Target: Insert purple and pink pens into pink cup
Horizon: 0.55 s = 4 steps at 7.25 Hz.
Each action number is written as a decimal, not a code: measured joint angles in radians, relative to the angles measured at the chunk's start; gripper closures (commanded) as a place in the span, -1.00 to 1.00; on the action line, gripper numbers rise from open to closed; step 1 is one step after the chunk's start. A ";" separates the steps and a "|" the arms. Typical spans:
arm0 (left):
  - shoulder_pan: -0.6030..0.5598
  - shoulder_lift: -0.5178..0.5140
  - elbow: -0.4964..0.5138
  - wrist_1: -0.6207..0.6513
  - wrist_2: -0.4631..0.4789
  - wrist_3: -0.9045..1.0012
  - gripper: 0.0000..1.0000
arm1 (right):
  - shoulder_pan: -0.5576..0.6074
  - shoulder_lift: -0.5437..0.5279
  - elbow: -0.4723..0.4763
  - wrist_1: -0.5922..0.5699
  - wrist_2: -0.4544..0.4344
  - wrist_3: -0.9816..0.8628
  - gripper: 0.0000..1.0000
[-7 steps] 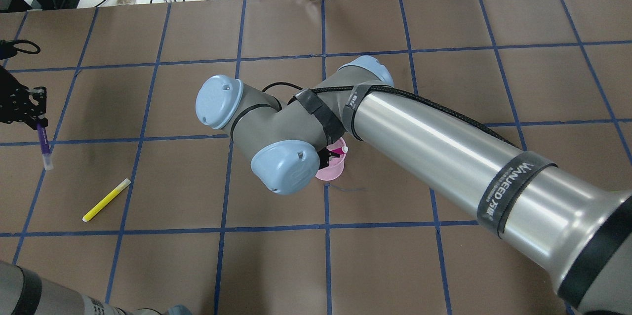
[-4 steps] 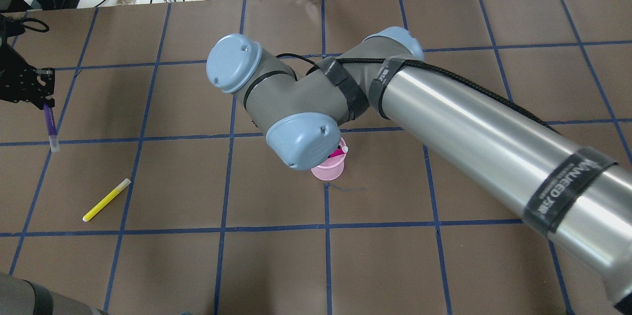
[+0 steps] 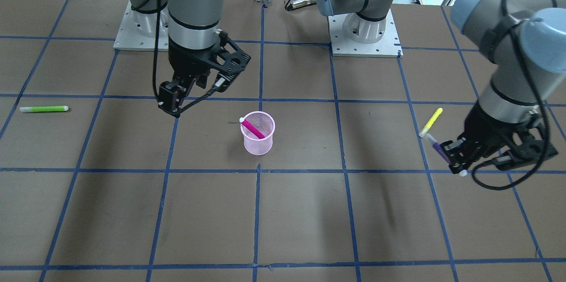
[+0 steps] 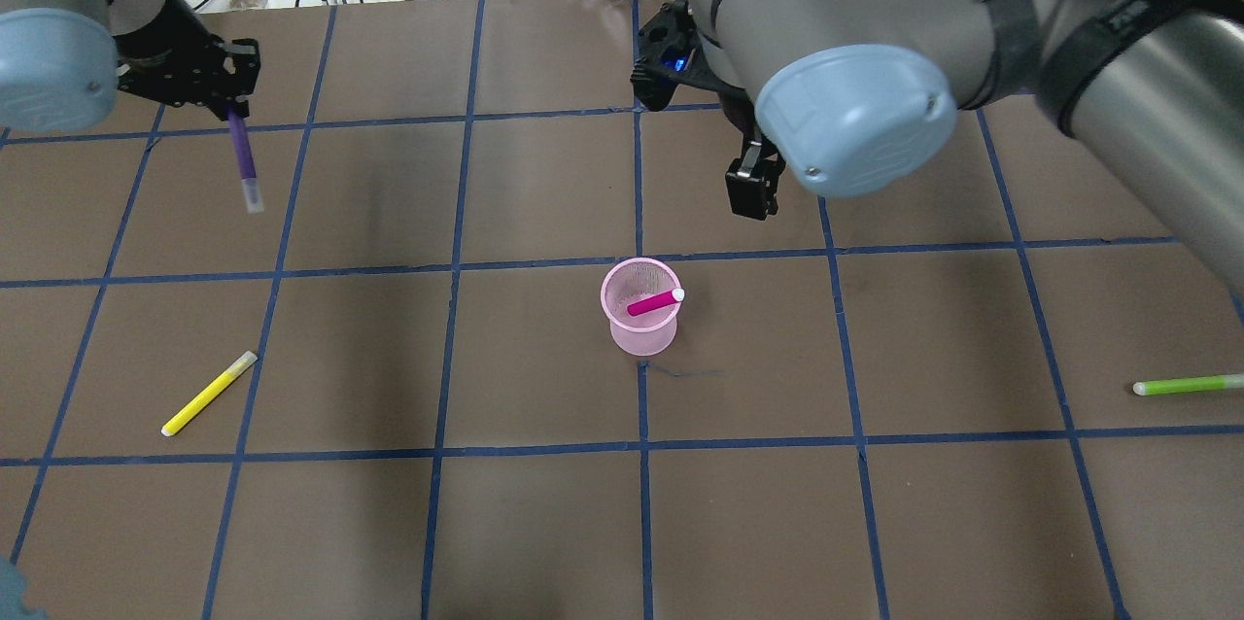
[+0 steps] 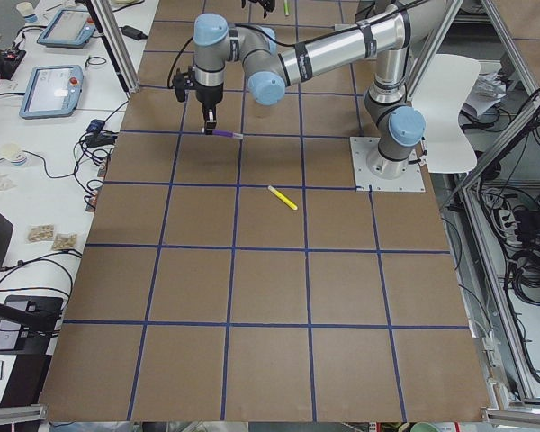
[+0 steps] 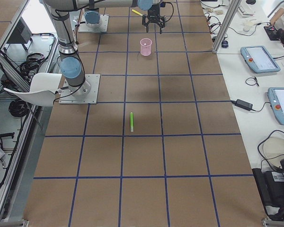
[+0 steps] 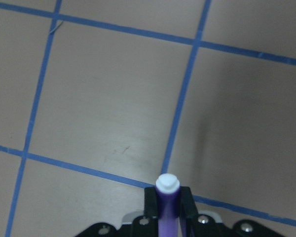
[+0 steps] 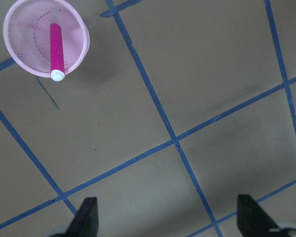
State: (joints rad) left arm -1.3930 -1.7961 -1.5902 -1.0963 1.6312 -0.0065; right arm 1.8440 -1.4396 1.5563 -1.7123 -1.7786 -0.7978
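The pink mesh cup (image 4: 639,321) stands upright near the table's middle, with the pink pen (image 4: 653,302) leaning inside it; both show in the front view (image 3: 258,139) and the right wrist view (image 8: 46,42). My right gripper (image 4: 753,188) is open and empty, raised beyond the cup and a little to its right. My left gripper (image 4: 233,107) is shut on the purple pen (image 4: 243,158), which is held roughly level above the far left of the table. The pen also shows in the left wrist view (image 7: 166,207) and the front view (image 3: 439,148).
A yellow pen (image 4: 209,394) lies on the table at the near left. A green pen (image 4: 1188,385) lies at the right edge. The two arm bases (image 3: 365,39) stand on the robot's side. Blue tape lines grid the brown table.
My right arm has risen and pulled back from the cup, leaving the pink pen inside. My left gripper has carried the purple pen farther away and rightward.
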 measured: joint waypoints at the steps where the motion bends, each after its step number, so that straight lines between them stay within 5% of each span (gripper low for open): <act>1: -0.094 0.003 -0.013 0.057 0.000 -0.073 1.00 | -0.050 -0.029 0.001 0.005 0.052 0.050 -1.00; 4: -0.312 -0.005 -0.073 0.162 -0.001 -0.351 1.00 | -0.164 -0.080 0.002 0.030 0.153 0.322 -1.00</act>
State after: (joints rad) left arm -1.7053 -1.8008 -1.6633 -0.9343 1.6306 -0.3578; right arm 1.6800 -1.5191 1.5585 -1.6826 -1.6252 -0.4758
